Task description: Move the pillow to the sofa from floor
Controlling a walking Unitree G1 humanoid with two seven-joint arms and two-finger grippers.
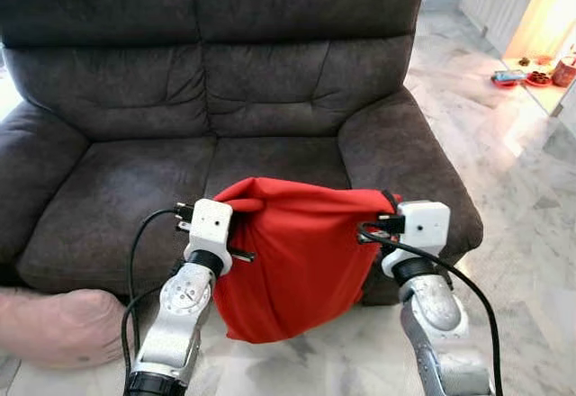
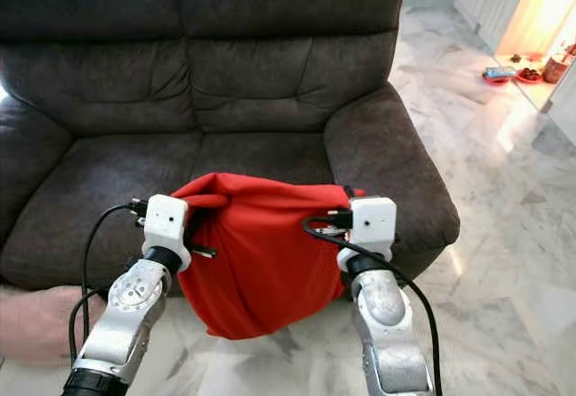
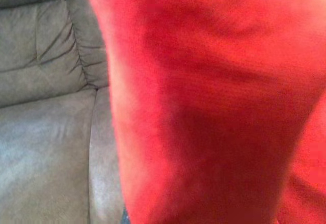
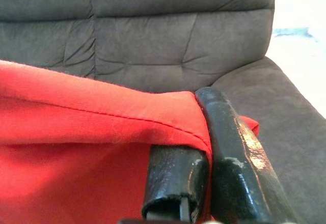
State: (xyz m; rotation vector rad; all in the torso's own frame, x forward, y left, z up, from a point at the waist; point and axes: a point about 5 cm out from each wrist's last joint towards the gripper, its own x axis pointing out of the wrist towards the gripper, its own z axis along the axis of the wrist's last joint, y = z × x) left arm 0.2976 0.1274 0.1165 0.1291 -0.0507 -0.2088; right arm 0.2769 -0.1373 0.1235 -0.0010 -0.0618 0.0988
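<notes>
Head-camera views: red pillow [image 1: 301,265] hanging between the two grippers, lifted clear of the marble floor [image 1: 513,189], with the dark grey sofa [image 1: 126,189] directly ahead. Top edge stretched side to side from one set of fingers to the other, long axis running across the sofa front, bulk of the pillow sagging below the fingers. Left gripper [image 1: 222,219] at the pillow's left upper corner, right gripper [image 1: 389,217] at the right upper corner, the right one somewhat higher than the left. Seat cushion just beyond and slightly below the fingertips, so the coming move judged to be a short carry forward over the seat edge before letting go.

Right wrist view: black fingers [image 4: 234,173] pressed together on the pillow's seamed edge [image 4: 153,124], red fabric pinched between them and folded over the tip. Left wrist view: red fabric [image 3: 214,96] pressed close against the camera, fingers hidden behind it, so their spacing cannot be told, though the taut corner suggests a hold. Pink cushion [image 1: 58,324] lying on the floor below and outside the left fingers.
</notes>
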